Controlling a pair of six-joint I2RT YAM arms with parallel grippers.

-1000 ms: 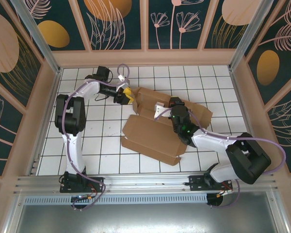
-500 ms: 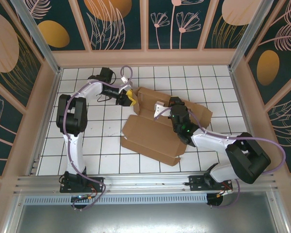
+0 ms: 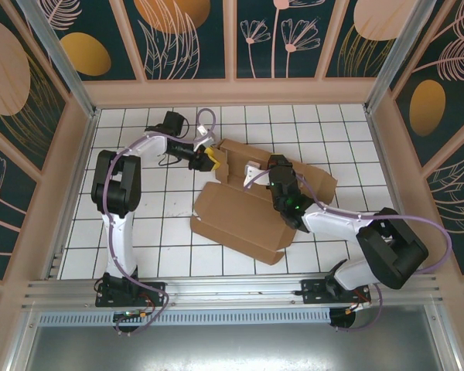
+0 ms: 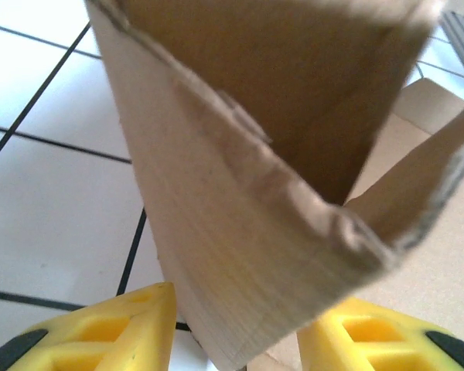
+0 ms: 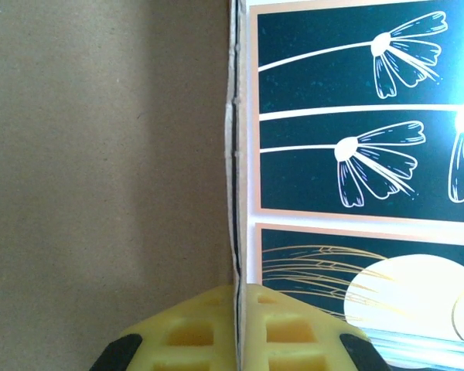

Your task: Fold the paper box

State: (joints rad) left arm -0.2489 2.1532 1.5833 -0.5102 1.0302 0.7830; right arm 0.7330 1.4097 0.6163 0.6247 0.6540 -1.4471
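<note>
From above, the paper box (image 3: pixel 236 219) lay half unfolded near the middle of the white tiled table (image 3: pixel 139 232), its broad near panel flat and its far flaps partly raised. The left gripper (image 3: pixel 210 157) reached in from the left to the far left corner of the box, its yellow fingers at a standing flap. The right gripper (image 3: pixel 253 173) was at a raised flap near the box's centre, with its arm stretched across the right part of the cardboard. This view was too distant to judge either pair of jaws

In the left wrist view, a folded corner of the paper box (image 4: pixel 240 224) stood upright between the two yellow fingers (image 4: pixel 127 332) of the left gripper (image 4: pixel 240 336). The jaws stood partway apart, one on each side of the flap; whether they pressed on the cardboard I could not tell. White tiles (image 4: pixel 54 201) showed to the left

In the right wrist view, the right gripper (image 5: pixel 238 328) was closed narrow on a thin cardboard edge of the paper box (image 5: pixel 100 154), which ran straight down into the seam between its yellow fingers (image 5: pixel 185 336). The brown panel covered the left half, and a dark flowered wall panel (image 5: pixel 356 154) stood behind on the right
</note>
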